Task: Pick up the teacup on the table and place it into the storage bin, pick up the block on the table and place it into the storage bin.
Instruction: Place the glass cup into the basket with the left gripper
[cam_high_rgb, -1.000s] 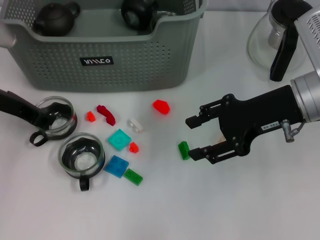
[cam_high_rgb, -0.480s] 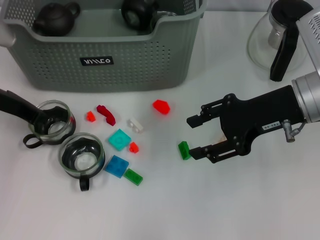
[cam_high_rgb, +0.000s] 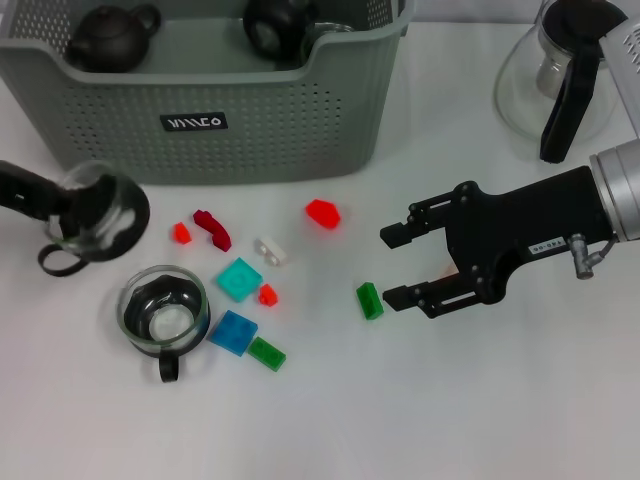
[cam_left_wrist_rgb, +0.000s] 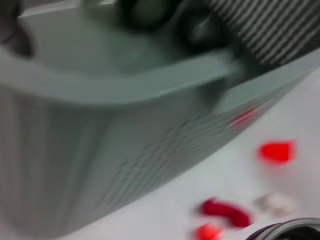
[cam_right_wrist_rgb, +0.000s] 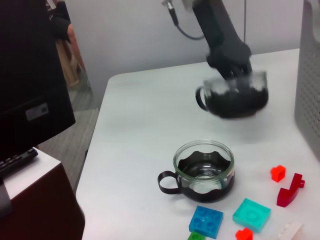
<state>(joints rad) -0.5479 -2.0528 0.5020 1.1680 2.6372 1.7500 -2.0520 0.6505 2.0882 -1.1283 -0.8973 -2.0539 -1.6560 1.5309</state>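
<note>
My left gripper (cam_high_rgb: 72, 207) is shut on the rim of a glass teacup (cam_high_rgb: 100, 212) and holds it tilted above the table, just in front of the grey-green storage bin (cam_high_rgb: 200, 150). The right wrist view shows that teacup (cam_right_wrist_rgb: 236, 97) hanging in the air. A second teacup (cam_high_rgb: 163, 312) stands on the table nearer me. Coloured blocks lie scattered between the arms: red (cam_high_rgb: 322, 213), dark red (cam_high_rgb: 212, 229), teal (cam_high_rgb: 240, 279) and blue (cam_high_rgb: 233, 332). A green block (cam_high_rgb: 369, 300) lies just left of my right gripper (cam_high_rgb: 390, 267), which is open and low over the table.
A dark teapot (cam_high_rgb: 110, 38) and another dark vessel (cam_high_rgb: 275, 25) sit inside the bin. A glass carafe with a black handle (cam_high_rgb: 560, 80) stands at the back right. A white block (cam_high_rgb: 270, 250) and a green block (cam_high_rgb: 267, 353) also lie among the blocks.
The left gripper has lifted its teacup off the table and tipped it, moving up toward the bin. The right gripper drifted slightly to the right, still open.
</note>
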